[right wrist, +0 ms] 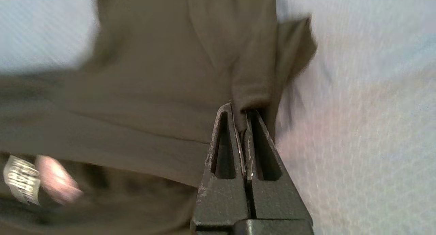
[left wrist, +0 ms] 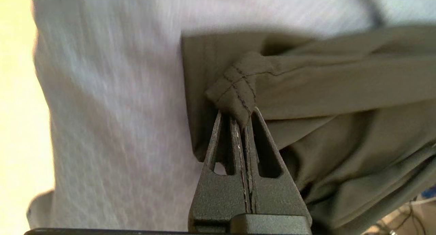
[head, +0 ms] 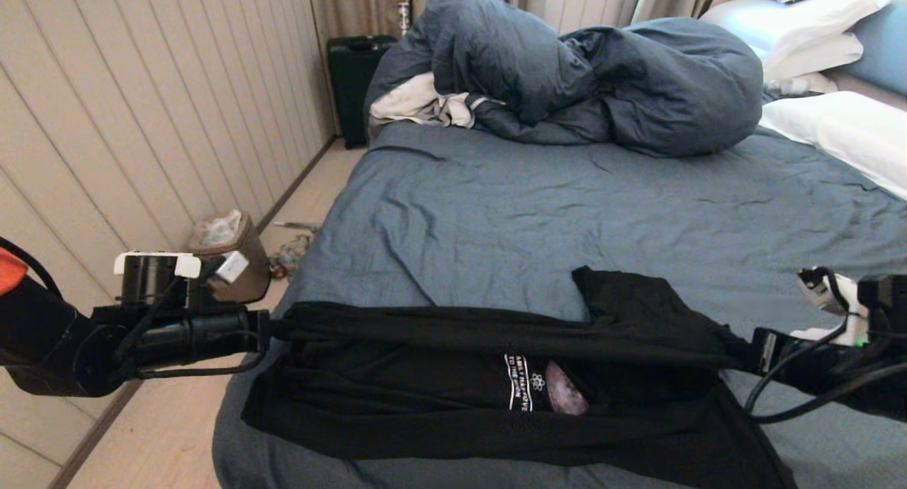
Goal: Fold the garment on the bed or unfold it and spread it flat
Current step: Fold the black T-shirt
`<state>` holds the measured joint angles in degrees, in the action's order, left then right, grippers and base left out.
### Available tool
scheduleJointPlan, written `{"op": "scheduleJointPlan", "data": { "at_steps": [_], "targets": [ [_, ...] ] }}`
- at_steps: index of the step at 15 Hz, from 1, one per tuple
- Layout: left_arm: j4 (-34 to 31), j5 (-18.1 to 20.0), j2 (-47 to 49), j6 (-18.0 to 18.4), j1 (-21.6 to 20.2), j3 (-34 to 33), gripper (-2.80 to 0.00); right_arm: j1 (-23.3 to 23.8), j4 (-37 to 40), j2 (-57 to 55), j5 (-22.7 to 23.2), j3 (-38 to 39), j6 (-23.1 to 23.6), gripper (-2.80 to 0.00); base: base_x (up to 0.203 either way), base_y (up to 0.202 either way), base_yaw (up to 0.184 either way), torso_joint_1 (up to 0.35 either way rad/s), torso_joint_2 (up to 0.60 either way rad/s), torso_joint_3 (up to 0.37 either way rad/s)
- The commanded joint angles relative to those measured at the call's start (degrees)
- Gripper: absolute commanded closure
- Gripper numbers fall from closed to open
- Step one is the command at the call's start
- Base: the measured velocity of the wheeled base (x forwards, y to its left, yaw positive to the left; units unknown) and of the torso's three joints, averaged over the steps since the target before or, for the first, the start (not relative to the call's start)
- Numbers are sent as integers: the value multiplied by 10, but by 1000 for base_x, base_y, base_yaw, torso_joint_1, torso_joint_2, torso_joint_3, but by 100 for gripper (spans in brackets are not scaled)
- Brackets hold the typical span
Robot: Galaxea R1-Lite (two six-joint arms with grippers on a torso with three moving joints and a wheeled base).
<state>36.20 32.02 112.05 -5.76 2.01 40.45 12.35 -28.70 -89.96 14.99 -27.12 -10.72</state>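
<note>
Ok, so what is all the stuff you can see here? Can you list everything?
T-shirt: one, black with a moon print, stretched across the near end of the bed.
Bed: one, slate-blue wrinkled sheet, filling the middle.
Duvet: one, slate-blue, bunched at the far end.
White cloth: one, white-grey, tucked under the duvet's left side.
Pillows: several, white, far right.
Suitcase: one, black, by the far wall.
Bin: one, brown, on the floor left of the bed.
Left gripper: fingers shut on a stitched shirt corner.
Right gripper: fingers shut on the shirt's other end.
</note>
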Motion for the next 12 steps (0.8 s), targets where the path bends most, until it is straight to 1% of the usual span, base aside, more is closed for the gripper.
{"op": "scheduleJointPlan", "data": {
  "at_steps": [1,3,6,7,8,10,12],
  "targets": [
    [16,2,29,6,0,-16,0,1,-10,-35,1,23,7,0,0,0,0,0,0,0],
    [31,2,45,14,0,-21,0,1,-23,-64,0,30,12,0,0,0,0,0,0,0],
    [31,2,47,15,0,-28,0,0,-54,-85,-1,45,13,0,0,0,0,0,0,0],
    [32,1,48,19,0,-34,0,0,-76,-93,-2,51,13,-280,0,0,0,0,0,0],
    [32,0,48,25,0,-38,-280,-1,-93,-103,-1,55,12,-280,0,0,0,0,0,0],
    [32,-1,41,28,1,-47,-280,-2,-96,-106,0,55,12,-280,0,0,0,0,0,0],
    [43,3,25,44,0,-58,-280,1,-97,-98,1,52,12,-280,0,0,0,0,0,0]
  ]
}}
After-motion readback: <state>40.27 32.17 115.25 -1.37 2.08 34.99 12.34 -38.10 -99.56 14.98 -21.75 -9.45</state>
